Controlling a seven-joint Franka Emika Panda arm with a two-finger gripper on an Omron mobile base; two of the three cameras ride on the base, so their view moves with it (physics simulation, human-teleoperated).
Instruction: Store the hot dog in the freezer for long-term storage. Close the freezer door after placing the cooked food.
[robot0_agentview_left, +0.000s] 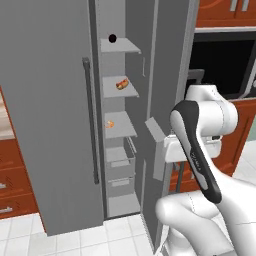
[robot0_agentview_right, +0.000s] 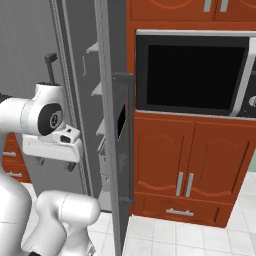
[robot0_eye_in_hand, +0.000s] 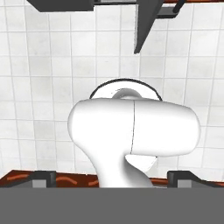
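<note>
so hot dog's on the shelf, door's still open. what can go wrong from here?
1. The freezer door stands open edge-on right beside the arm; the elbow could bump it on the way round instead of pushing it cleanly.
2. The hand looks down at the floor with open fingers, facing neither door nor handle, so a big reorientation is needed in a tight gap.
3. The hot dog lies near the shelf's middle; a hard slam might still shake it off.

You see a grey freezer (robot0_agentview_left: 45, 100) with white shelves (robot0_agentview_left: 120, 86), a tan-orange hot dog (robot0_agentview_left: 121, 84), red-brown cabinets (robot0_agentview_right: 190, 160), white floor tiles (robot0_eye_in_hand: 43, 65).
</note>
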